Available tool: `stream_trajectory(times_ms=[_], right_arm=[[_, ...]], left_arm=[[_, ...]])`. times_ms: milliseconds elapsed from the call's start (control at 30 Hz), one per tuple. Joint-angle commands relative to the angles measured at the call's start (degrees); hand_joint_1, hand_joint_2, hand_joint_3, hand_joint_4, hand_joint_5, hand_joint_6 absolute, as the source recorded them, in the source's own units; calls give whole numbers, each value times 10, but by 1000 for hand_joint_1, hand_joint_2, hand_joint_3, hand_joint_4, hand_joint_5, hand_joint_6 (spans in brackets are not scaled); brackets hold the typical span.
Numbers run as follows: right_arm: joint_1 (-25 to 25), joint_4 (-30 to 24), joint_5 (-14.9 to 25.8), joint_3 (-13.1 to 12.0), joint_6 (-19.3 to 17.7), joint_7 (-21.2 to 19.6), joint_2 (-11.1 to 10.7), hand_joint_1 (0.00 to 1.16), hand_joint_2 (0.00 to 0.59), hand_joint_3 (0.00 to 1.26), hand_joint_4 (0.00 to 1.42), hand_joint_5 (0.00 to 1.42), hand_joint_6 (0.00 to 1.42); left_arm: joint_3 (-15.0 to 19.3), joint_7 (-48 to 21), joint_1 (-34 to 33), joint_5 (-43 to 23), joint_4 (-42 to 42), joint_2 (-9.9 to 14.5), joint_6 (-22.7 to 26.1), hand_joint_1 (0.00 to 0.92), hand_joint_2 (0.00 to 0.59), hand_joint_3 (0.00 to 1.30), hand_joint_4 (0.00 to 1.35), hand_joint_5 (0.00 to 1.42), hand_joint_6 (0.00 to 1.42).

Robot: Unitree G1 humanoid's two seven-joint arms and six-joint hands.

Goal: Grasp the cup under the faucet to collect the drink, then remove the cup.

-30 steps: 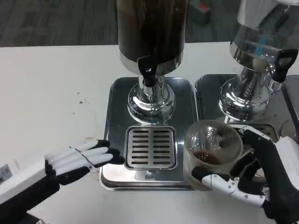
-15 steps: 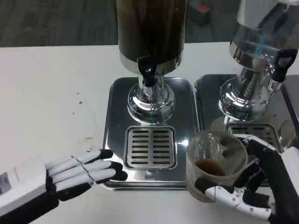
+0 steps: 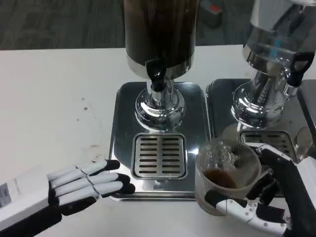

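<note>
A clear plastic cup [image 3: 226,174] with a little dark drink in its bottom is held up by the front right corner of the steel drip tray [image 3: 118,133], to the right of the slotted grate [image 3: 159,155]. My right hand [image 3: 269,197] grips the cup from the right and the front. The black faucet [image 3: 155,74] of the dark drink dispenser [image 3: 160,34] is behind and left of the cup, above the tray. My left hand [image 3: 81,185] is held open above the white table, its fingertips over the tray's front left corner.
A second dispenser [image 3: 276,54] with its own black tap and steel tray [image 3: 217,98] stands at the right, close behind my right hand. Small brown stains [image 3: 86,106] mark the white table left of the tray. A dark floor lies beyond the table's far edge.
My right hand has drawn the cup forward, towards me and off the grate's side. My left hand has slipped a little nearer above the tray's front left corner.
</note>
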Motion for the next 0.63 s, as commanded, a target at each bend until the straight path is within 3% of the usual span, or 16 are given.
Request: stream_trajectory(times_ms=[33,633], right_arm=[[-1,-20,-1,-1,-18,-4,3,790,220,600,636,823,915],[-4,-19,2,-4,-21,-4,4,794,220,601,644,833,915]], left_arm=[[3,14,4,8,-6,11,3,0,83,153,0,31,105],[-2,21,14,5,-12,11,21,0,94,156,0,33,105]])
